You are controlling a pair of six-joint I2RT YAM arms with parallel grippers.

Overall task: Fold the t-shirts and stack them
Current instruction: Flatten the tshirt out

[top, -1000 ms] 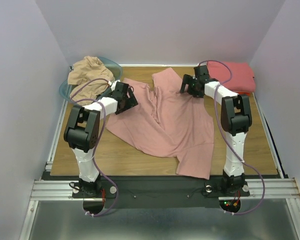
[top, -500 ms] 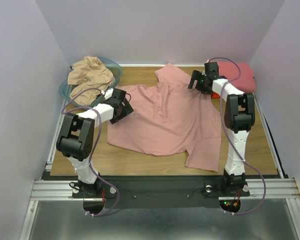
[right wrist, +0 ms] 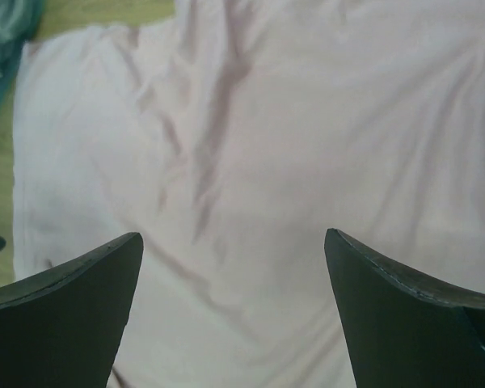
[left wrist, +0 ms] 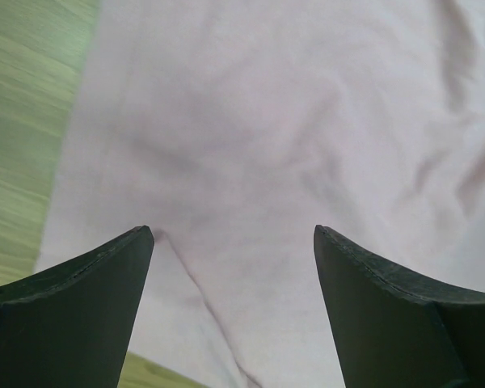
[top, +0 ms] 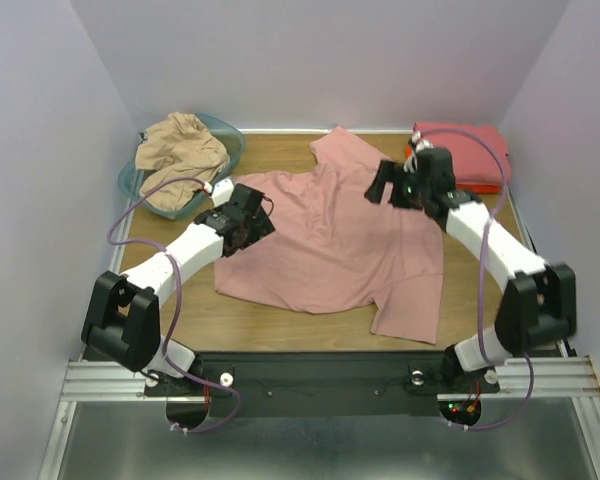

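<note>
While both arms hover with nothing held, the items stand thus.

- Dusty pink cotton t-shirt: spread nearly flat, lightly wrinkled, at the centre of the wooden table; apparently laid out for folding.
- Left gripper: jaws wide, above the shirt's left edge.
- Right gripper: jaws wide, above its far right part.
- Tan-beige shirt: crumpled in the translucent teal plastic basket, awaiting its turn.
- Coral pink shirt: folded in the far right corner, stacked on top of an orange-red item.

I note the dusty pink t-shirt is soft matt cloth, lightly creased; the table is wood-grain, the basket translucent teal plastic.
</note>
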